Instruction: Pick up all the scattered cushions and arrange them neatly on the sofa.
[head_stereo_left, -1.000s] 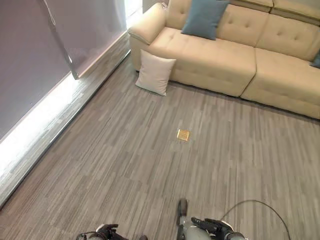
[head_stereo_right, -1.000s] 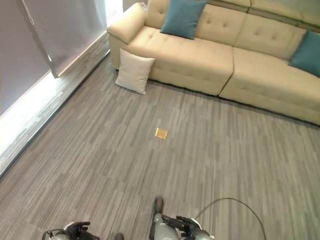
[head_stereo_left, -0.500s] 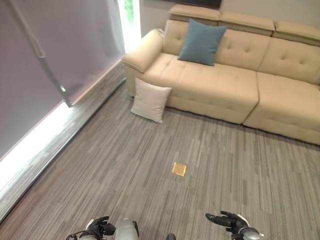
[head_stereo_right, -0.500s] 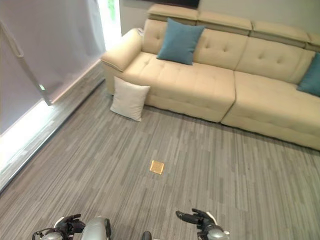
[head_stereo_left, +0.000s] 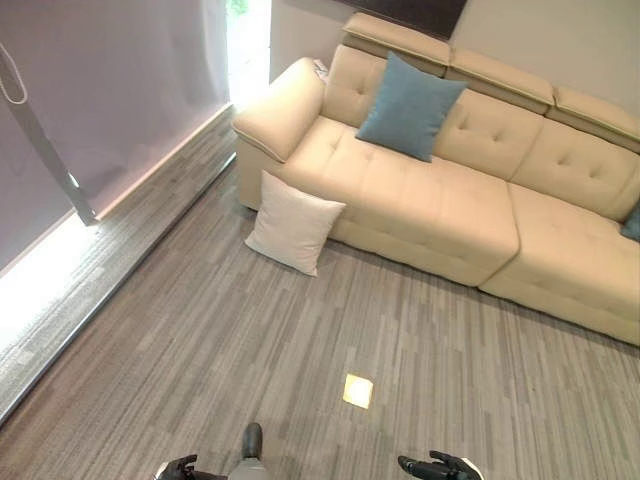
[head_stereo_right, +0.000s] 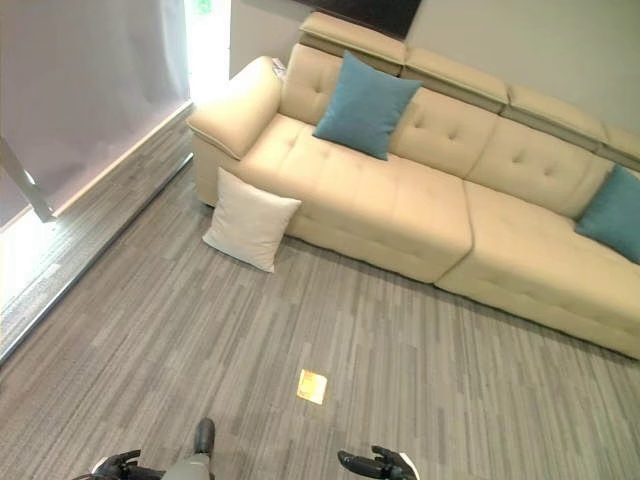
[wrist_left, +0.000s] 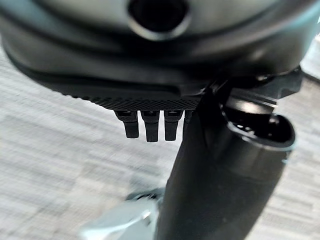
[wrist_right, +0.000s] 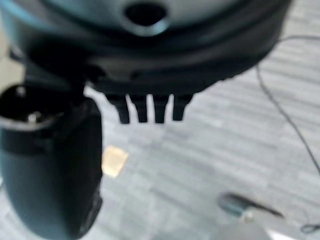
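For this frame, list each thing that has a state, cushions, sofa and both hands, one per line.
White cushion: on the floor, upright, leaning against the sofa front.
Teal cushion: on the sofa seat, propped against the backrest.
Second teal cushion: on the sofa, by its other end.
Sofa: middle seat bare.
Left robot hand: open, holding nothing.
Right robot hand: open, holding nothing.

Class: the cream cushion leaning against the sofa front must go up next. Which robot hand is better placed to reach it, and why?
Left, probably. The cream cushion stands on the floor on the robot's left side, nearer the left hand than the right hand. Both hands hang empty and far off.
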